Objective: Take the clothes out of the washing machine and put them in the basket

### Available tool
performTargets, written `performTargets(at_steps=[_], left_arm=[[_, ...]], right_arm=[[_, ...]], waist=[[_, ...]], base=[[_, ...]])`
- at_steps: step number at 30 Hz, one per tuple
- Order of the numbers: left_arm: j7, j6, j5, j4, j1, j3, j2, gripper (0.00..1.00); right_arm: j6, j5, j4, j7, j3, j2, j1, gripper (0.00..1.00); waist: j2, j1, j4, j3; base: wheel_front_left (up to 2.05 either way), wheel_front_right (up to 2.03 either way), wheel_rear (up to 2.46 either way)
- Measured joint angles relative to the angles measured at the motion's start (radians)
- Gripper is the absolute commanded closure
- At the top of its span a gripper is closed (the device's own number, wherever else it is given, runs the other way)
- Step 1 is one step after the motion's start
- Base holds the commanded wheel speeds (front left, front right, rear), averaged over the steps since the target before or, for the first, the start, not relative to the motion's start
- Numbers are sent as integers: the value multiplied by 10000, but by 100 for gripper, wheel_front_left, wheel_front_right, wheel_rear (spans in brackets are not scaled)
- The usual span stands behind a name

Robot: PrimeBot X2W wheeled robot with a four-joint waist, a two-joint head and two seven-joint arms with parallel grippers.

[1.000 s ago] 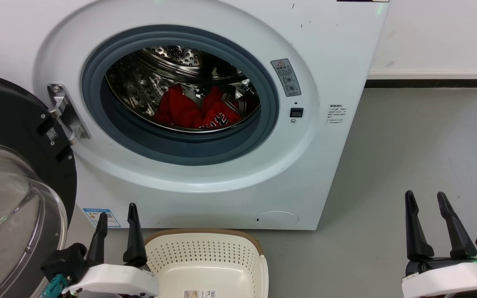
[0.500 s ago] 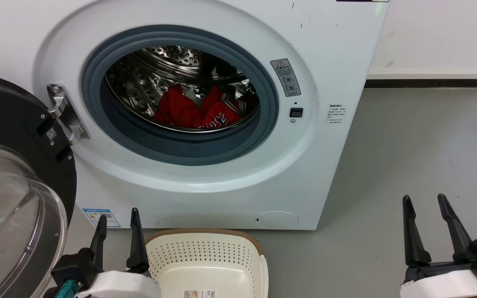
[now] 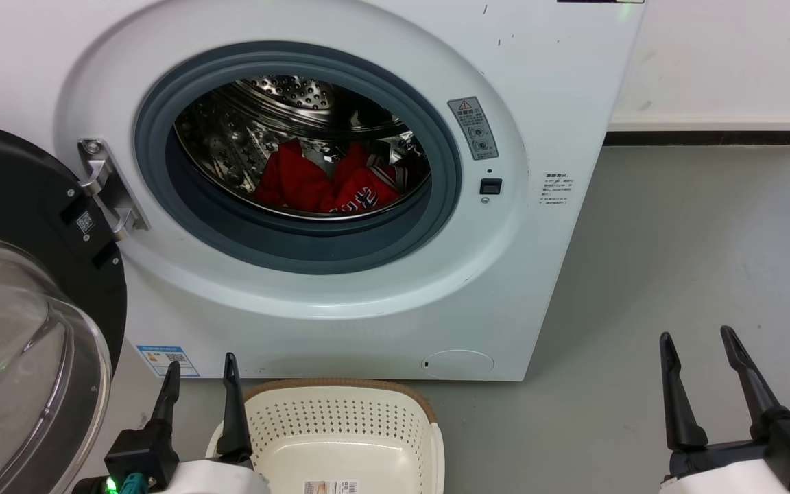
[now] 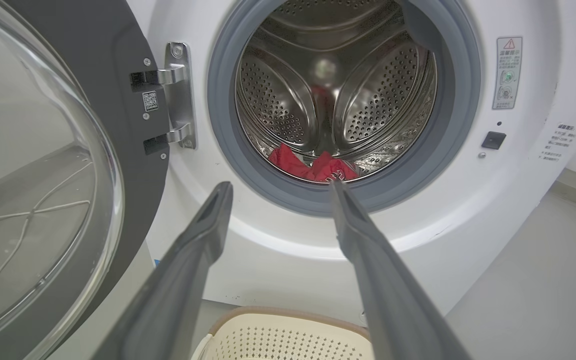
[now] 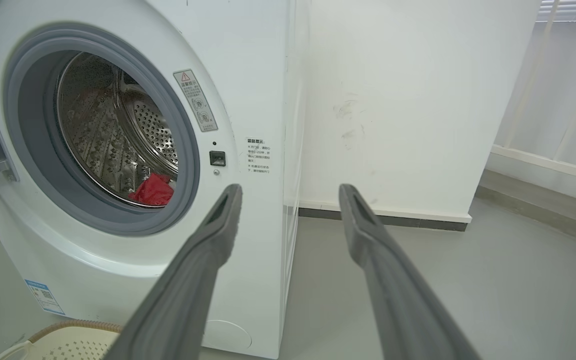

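- Washing machine: you are facing its white front, which is standing on the grey floor. Its round port is gaping open inside a grey rubber seal.
- Clothes: red pieces with black-and-white lettering are lying bunched at the bottom of the steel drum, close to its front lip and behind the seal.
- Door: black-framed with a clear bubble, it is hanging swung out on the hinge at the machine's left. It is crowding the space just beside your left gripper.
- Basket: cream with a brown rim, it is sitting on the floor at the machine's foot, below the port. A label is showing on its bottom.
- Left gripper: it is hovering low between the door and the basket's left edge, fingers spread apart and gripping nothing. In the left wrist view they are pointing toward the port's lower rim.
- Right gripper: it is hovering over the floor to the machine's right, well apart from the basket, fingers spread and gripping nothing.
- Fittings: a warning sticker and a door latch are sitting right of the port, and a blue label near the bottom left corner.
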Motion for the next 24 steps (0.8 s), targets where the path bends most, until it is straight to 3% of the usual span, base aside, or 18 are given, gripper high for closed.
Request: performTargets(at_steps=[16, 24], left_arm=[[-278, 77, 955, 121, 146, -94, 6, 0], [-295, 75, 941, 270, 165, -71, 4, 0]], right_arm=[[2, -1114, -59, -286, 25, -4, 203, 0], [2, -1001, 58, -316, 8, -4, 215, 0]], waist=[[0, -1, -22, -14], [0, -1, -25, -21]], base=[[0, 0, 0], [0, 0, 0]])
